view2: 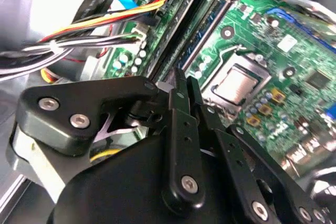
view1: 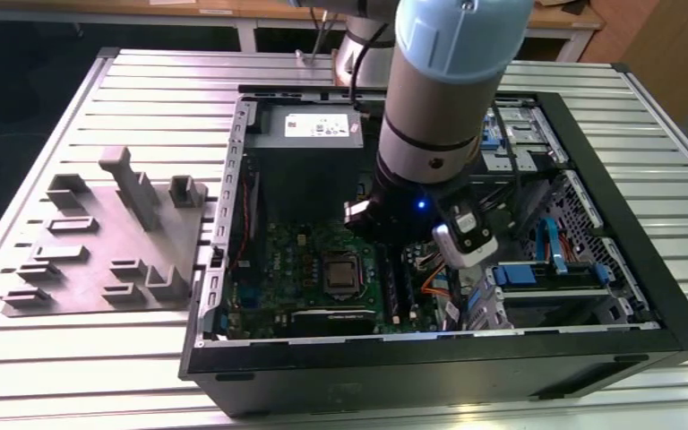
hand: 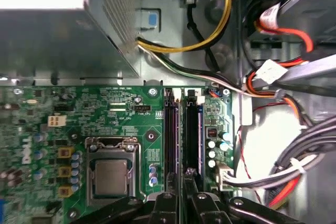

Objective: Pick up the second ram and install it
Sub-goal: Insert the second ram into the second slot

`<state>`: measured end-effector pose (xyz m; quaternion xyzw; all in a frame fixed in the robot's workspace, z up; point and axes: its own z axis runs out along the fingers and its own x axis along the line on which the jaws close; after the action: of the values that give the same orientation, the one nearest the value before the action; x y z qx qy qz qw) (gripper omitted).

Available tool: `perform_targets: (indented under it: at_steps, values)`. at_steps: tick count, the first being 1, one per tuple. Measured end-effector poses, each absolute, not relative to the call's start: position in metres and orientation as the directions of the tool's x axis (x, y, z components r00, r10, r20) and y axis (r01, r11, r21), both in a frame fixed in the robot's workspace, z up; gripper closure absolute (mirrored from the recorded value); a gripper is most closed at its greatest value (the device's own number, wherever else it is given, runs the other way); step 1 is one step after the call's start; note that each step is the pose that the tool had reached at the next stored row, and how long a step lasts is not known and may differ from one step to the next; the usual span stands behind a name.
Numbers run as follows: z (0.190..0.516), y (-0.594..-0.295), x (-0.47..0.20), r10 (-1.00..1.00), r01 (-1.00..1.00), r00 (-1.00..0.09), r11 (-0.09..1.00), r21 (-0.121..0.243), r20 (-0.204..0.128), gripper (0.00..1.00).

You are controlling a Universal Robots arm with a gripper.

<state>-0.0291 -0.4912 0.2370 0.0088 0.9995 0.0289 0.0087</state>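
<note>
My gripper [view2: 181,81] hangs inside the open computer case [view1: 440,358], over the two memory slots [hand: 192,140] beside the processor socket [hand: 111,174] on the green motherboard [hand: 79,114]. In both wrist views its fingers [hand: 165,205] stand almost together, with only a thin gap between them. A thin dark strip, which I take to be the second ram [view2: 181,24], runs edge-on from that gap along the slots, so I judge it pinched there. Whether it is already seated I cannot tell.

Risks:
- A slight tilt or sideways offset would land the stick on a slot wall, and pressing then could jam it or strain the board.
- The loose cables [hand: 294,171] lie just beside the slots and could snag the fingers.
</note>
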Motion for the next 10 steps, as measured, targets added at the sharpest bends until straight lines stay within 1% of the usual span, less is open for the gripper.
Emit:
perform_targets:
  at_steps: [4,10]
  values:
    - [0.2488,-0.4911,-0.0290,0.018,0.017,-1.000,0.998,0.057,-0.017,0.82]
    - [0.2488,-0.4911,-0.0290,0.018,0.017,-1.000,0.998,0.057,-0.017,0.82]
